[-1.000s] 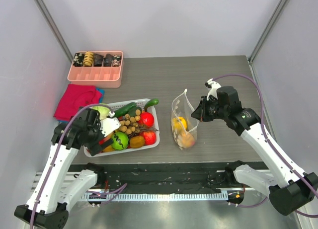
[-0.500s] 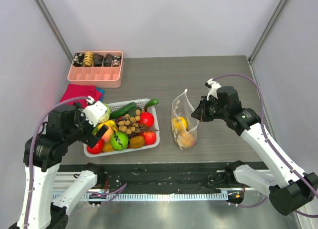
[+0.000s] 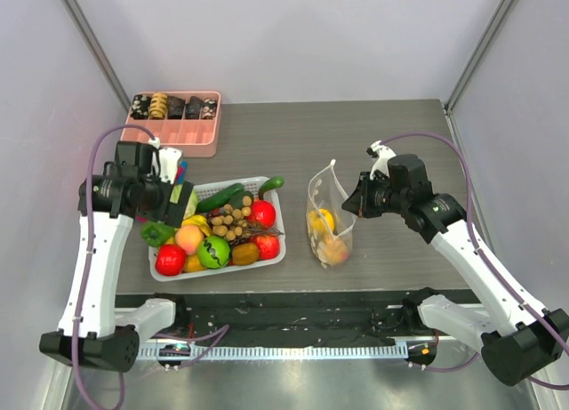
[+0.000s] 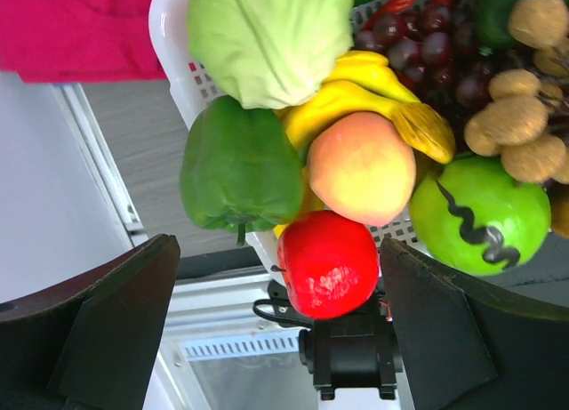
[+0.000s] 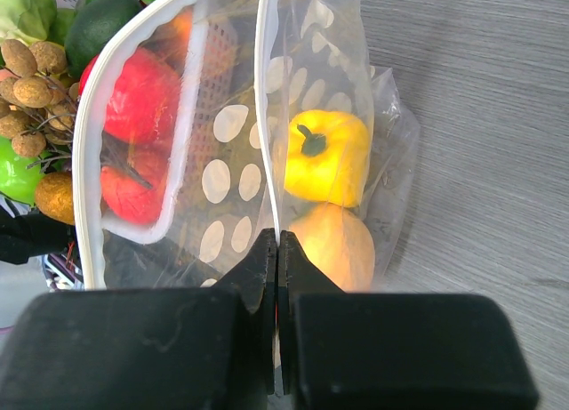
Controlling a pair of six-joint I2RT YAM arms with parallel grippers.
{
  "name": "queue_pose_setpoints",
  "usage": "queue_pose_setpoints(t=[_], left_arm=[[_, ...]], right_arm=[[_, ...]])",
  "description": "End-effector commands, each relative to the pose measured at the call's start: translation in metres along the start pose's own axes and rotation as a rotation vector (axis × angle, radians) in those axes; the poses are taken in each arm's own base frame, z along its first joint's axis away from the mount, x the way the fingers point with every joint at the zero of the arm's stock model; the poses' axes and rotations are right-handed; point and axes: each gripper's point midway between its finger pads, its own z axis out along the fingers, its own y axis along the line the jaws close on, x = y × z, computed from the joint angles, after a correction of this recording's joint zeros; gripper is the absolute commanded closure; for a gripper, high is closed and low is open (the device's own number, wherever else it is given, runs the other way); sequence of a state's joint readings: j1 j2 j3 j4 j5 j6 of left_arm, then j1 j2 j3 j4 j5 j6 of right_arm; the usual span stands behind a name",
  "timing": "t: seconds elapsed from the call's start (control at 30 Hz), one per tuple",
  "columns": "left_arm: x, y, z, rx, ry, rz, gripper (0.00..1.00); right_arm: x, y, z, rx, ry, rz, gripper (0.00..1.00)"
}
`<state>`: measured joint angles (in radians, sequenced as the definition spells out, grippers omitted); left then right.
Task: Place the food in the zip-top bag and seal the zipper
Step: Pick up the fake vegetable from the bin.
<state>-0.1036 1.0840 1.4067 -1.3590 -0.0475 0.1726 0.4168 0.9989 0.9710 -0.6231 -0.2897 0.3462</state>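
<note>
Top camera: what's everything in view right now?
zip-top bag: one, clear with white dots, right of the basket.
yellow pepper: one, yellow, inside the bag.
round fruit: one, pale orange, inside the bag.
white basket: one, white, left of centre, heaped with food.
green pepper: one, green, basket's left rim.
pink tray: one, pink, far left.
cloth: one, magenta, beside the basket.
left gripper: one, black, open near the basket.
right gripper: one, black, shut on the bag's edge.
</note>
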Motion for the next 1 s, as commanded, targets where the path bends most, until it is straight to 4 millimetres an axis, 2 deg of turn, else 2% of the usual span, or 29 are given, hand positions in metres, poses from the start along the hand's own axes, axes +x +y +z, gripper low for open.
queue_pose_setpoints(t=[0.0, 0.1, 0.53, 0.97], left_arm=[[0.050, -0.009, -0.011, 0.098, 0.251, -0.067, 0.00], [0.055, -0.001, -0.004, 0.105, 0.296, -0.090, 0.00], [0.079, 0.004, 0.027, 0.238, 0.455, -0.167, 0.00], [0.082, 0.004, 0.057, 0.278, 0.494, -0.166, 0.00]], right_arm=[[-0.012, 0.007, -0.008, -0.013, -0.049, -0.017, 0.99], [-0.011, 0.007, -0.009, -0.014, -0.047, -0.020, 0.99], [-0.010, 0.007, -0.007, -0.019, -0.039, -0.010, 0.99], [-0.008, 0.006, -0.005, -0.017, -0.031, -0.005, 0.99]])
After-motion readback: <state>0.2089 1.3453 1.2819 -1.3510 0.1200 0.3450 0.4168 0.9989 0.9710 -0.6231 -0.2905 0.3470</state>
